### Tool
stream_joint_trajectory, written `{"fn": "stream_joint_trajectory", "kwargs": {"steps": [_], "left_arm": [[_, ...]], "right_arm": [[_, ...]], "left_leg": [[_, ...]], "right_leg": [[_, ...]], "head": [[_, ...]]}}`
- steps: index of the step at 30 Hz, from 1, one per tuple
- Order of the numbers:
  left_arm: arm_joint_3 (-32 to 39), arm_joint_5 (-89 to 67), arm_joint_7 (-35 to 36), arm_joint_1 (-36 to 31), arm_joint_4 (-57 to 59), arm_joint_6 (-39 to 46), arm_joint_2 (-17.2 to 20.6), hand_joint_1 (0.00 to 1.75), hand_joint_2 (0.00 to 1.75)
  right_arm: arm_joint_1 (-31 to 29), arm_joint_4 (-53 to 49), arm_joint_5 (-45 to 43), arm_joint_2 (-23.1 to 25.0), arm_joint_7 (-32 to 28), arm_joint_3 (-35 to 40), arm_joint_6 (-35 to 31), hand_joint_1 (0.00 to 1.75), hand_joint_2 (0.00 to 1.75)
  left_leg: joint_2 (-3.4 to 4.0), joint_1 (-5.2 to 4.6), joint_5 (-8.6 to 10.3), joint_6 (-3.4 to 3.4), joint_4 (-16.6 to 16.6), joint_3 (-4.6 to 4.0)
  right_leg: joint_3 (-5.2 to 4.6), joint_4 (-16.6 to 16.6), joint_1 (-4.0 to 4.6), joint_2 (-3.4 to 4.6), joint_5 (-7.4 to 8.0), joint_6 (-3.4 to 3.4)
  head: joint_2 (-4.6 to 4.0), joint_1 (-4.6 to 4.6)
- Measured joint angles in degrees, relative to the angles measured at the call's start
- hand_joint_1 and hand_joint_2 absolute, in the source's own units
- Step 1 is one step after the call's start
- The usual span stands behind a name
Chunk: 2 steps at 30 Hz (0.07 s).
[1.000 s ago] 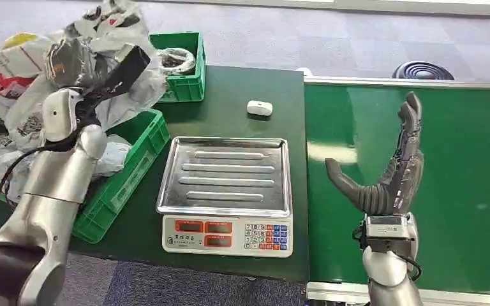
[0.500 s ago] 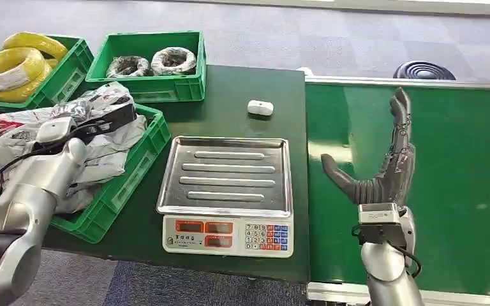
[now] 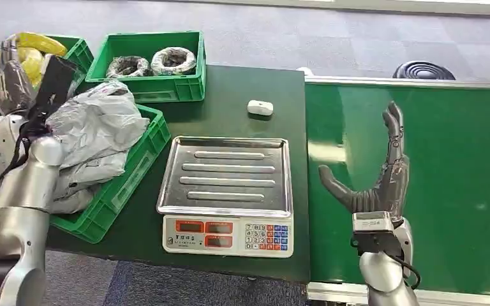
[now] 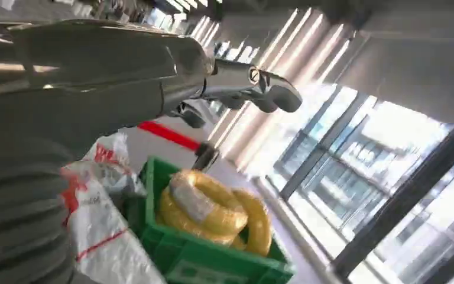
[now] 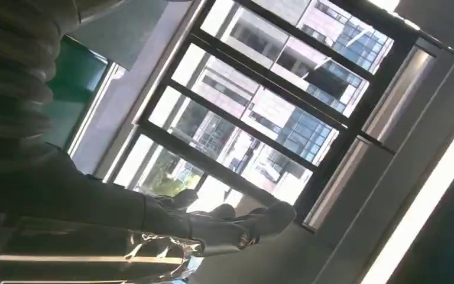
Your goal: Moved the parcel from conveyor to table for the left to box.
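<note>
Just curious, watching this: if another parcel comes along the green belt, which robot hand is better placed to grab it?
Probably the right robot hand: it is raised open over the green conveyor. The left robot hand is up by the crate of parcels on the far side.

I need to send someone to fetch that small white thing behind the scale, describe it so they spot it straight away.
Start at the dark green table left of the conveyor belt. Behind the steel-topped scale, toward the far edge, lies a small white rounded case. It sits alone on the bare tabletop, unlike the wire coils, which are in green crates.
</note>
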Motion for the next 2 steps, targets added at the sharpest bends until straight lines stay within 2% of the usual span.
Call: {"fn": "stream_joint_trajectory", "kwargs": {"steps": [2], "left_arm": [[0.2,-2.9,-4.0,2.8,-5.6,7.1,0.5,0.0,1.75]], "right_arm": [[0.6,0.0,-0.7,0.0,0.3,-0.2,0.5,0.0,1.75]], "left_leg": [[0.01,0.0,0.0,0.0,0.0,0.02]], "right_leg": [[0.0,0.0,0.0,0.01,-0.01,-0.01]], "head": [[0.0,0.0]]}}
